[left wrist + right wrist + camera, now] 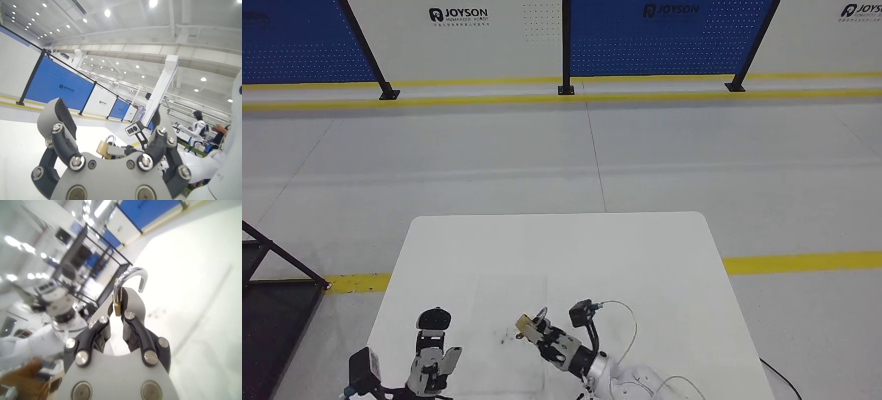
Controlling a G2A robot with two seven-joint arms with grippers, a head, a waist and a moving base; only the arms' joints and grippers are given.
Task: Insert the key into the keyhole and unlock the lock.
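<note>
- The right gripper (pixel 118 298) has its fingers (pixel 136 306) closed on the padlock (pixel 117 308), pinching the brass body edge-on. The pads hide only part of that body.
- The shackle (pixel 132 271) rises clear past the fingertips, its free end out of the body.
- The left gripper (pixel 108 108) is spread wide with nothing in it, left of the padlock and apart from it.
- The padlock hangs over the near middle of the tabletop (pixel 562 250).
- Dark specks (pixel 504 337) just left of it are too small to identify.
</note>
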